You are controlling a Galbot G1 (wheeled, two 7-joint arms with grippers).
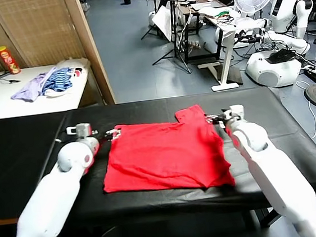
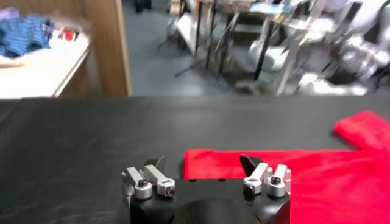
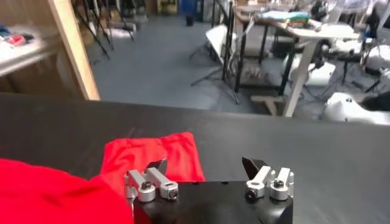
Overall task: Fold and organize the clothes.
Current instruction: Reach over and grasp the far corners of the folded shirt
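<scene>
- The red T-shirt [image 1: 164, 154] lies flat near the middle of the black bench [image 1: 25, 149], partly folded. One sleeve [image 1: 191, 115] sticks out toward the far edge.
- I judge the cloth thin, light and soft. It will sag and wrinkle when lifted, and it may slide a little on the smooth bench top.
- The best places to take hold seem to be the two far corners: the plain corner on the left, and the sleeve with its shoulder on the right.
- The left gripper [image 1: 112, 133] is just beside the far left corner of the shirt, fingers spread, holding nothing.
- The right gripper [image 1: 213, 118] is just beside the sleeve, fingers also spread and empty.
- There is no container on the bench.
- On the white side table [image 1: 9, 103] beyond the far left corner lie a pale purple garment [image 1: 29, 88] and a blue-striped garment [image 1: 59, 80], with a red can [image 1: 7, 59] near them.
</scene>
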